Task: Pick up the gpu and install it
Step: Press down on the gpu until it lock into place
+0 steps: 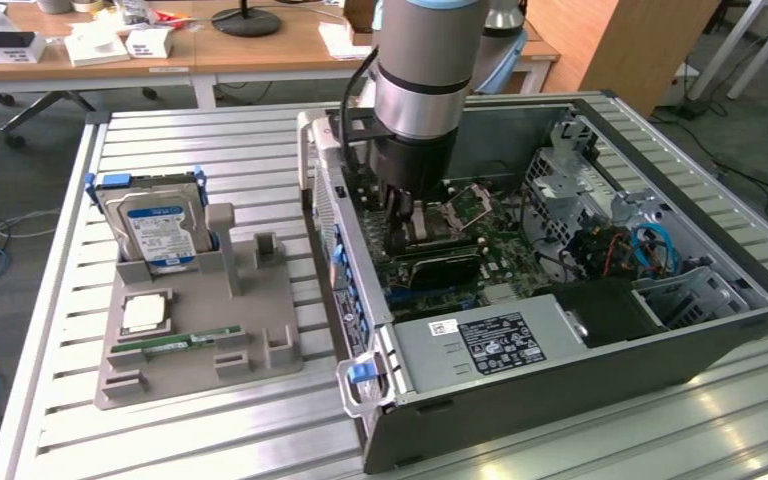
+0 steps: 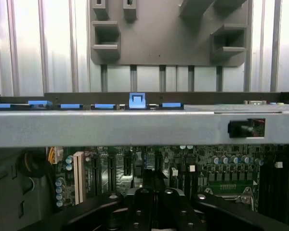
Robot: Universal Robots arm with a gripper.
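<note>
Reaching down from above with the arm (image 1: 424, 70) into the open computer case (image 1: 704, 330), lying on its side on the ribbed metal table (image 1: 197, 140); hand (image 1: 404, 215) low over the green board, close to the case wall on the exterior view's left; fingers (image 2: 142, 204) pressed together, tips meeting in the middle; cannot tell if anything thin is pinched between them.

Just beside the hand, toward the silver power box (image 1: 491, 340): a dark flat card down on the board, looking like the gpu (image 1: 448, 270); hard to tell whether touching the hand.

Well apart, on the exterior view's left: grey holder (image 1: 197, 370) with a hard drive (image 1: 157, 225) standing up, a square chip (image 1: 144, 312) lying flat, a thin green memory stick (image 1: 177, 342) beside it.
</note>
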